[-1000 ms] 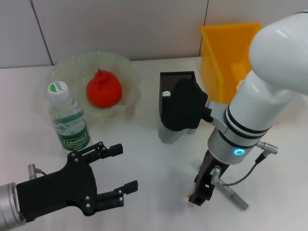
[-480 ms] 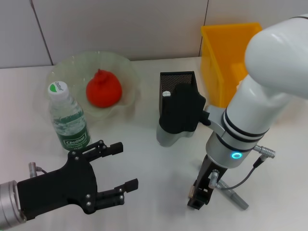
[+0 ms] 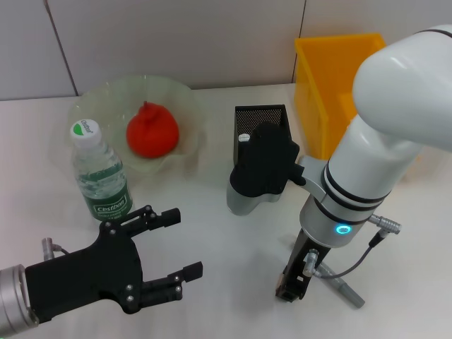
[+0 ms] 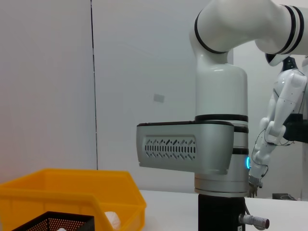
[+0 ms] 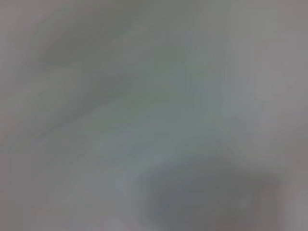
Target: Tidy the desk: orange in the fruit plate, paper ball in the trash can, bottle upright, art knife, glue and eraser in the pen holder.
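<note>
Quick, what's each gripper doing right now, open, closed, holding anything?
Left gripper: open, empty, hovering in front of the clear plastic water bottle.
Right gripper: down at the table by a grey pen-like tool; cannot be told.

One orange (image 3: 151, 132) sits in the one fruit plate (image 3: 104, 99), far left. One bottle (image 3: 99, 175) stands upright just near of the plate. One pen holder (image 3: 260, 126) is at centre, and one trash can (image 3: 332, 88) is far right, with one paper ball (image 4: 111, 220) inside it. Two grippers show: the left gripper (image 3: 171, 248) near left, the right gripper (image 3: 291, 286) near right.
</note>
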